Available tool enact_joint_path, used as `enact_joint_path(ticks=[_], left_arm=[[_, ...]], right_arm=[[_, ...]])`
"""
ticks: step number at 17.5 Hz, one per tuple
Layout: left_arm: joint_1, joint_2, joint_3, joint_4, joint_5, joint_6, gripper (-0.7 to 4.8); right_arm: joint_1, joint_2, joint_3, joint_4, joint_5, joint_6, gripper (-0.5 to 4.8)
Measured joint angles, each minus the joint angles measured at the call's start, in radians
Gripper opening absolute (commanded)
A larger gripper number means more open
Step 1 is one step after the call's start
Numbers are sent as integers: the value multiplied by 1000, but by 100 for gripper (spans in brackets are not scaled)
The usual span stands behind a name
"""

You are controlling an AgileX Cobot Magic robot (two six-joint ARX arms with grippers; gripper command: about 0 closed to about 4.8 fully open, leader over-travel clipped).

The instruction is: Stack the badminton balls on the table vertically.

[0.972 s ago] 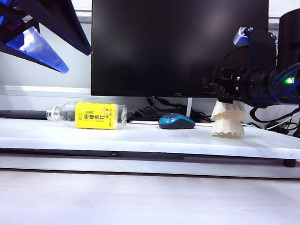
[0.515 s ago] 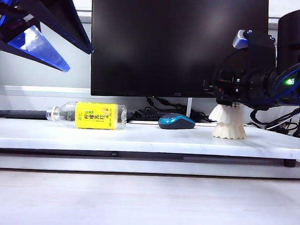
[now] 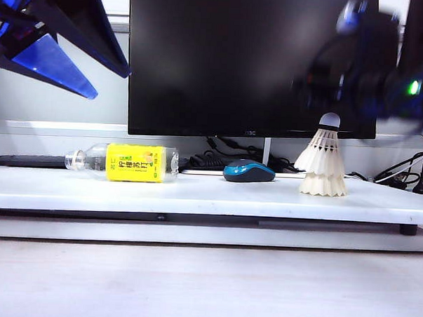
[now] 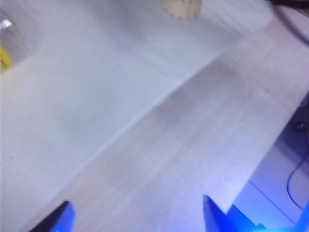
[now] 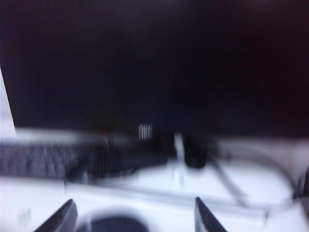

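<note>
White table (image 3: 196,193) | badminton balls (image 3: 323,165) stacked | left gripper (image 4: 137,215) raised, spread | right gripper (image 5: 133,215) above stack, spread

Two white feather shuttlecocks (image 3: 324,162), nested upright in one stack, cork tip topmost, right of the mouse (image 3: 249,171) on the table (image 3: 196,196).

The right gripper (image 5: 133,217) has let go of the badminton balls (image 3: 323,163) and lifted clear: a second ago it covered the top of the stack, and now its arm is a blur above and to the right in the exterior view, jaws spread apart in the right wrist view. The upper shuttlecock's cork tip, hidden before, now shows. The stack, tilted and slightly askew a second ago, stands on the table (image 3: 196,196) with its upper shuttlecock leaning a little, one shuttlecock nested over the other.
</note>
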State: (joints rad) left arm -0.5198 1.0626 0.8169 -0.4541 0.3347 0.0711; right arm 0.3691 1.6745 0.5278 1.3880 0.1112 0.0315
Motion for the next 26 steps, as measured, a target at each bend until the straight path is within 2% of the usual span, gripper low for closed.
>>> enact_joint_path(ticks=[4,5,6,7,8,9,10,12,13,14,16,19,25,26], left_arm=[[0,-47,0,85,-26,-17,372],[0,-93,0,128,-29,-24,372],[0,-132,0,146,-38,-24,368],[0,-185,0,161,-49,-24,340],[0,-245,0,180,-52,-24,292],[0,-290,1,185,-54,-24,168],[0,-370,0,173,-60,-24,125],[0,-504,1,151,-65,-24,96],[0,-549,1,139,-85,-24,57],[0,-606,1,120,-121,-23,43],[0,-691,1,77,-190,-23,43],[0,-744,1,-47,-242,-19,43],[0,-747,-13,-200,-286,-20,43],[0,-747,-21,-206,-291,-20,43]], right_arm=[[0,-245,0,-5,5,-54,305],[-1,-390,0,-61,22,-58,301],[-3,-496,0,-162,25,-59,254],[-6,-633,0,-306,27,-59,211],[-6,-787,6,-488,48,-60,197],[-6,-901,20,-670,67,-63,197],[-7,-1056,39,-927,77,-64,197],[-6,-1287,38,-1254,78,-64,117],[-6,-1363,38,-1344,78,-64,113],[-6,-1426,39,-1430,79,-67,113],[-7,-1555,34,-1637,79,-79,113],[-6,-1624,34,-1791,68,-82,112],[-6,-1628,33,-1908,-24,-69,111],[-6,-1628,33,-1925,-26,-62,93]])
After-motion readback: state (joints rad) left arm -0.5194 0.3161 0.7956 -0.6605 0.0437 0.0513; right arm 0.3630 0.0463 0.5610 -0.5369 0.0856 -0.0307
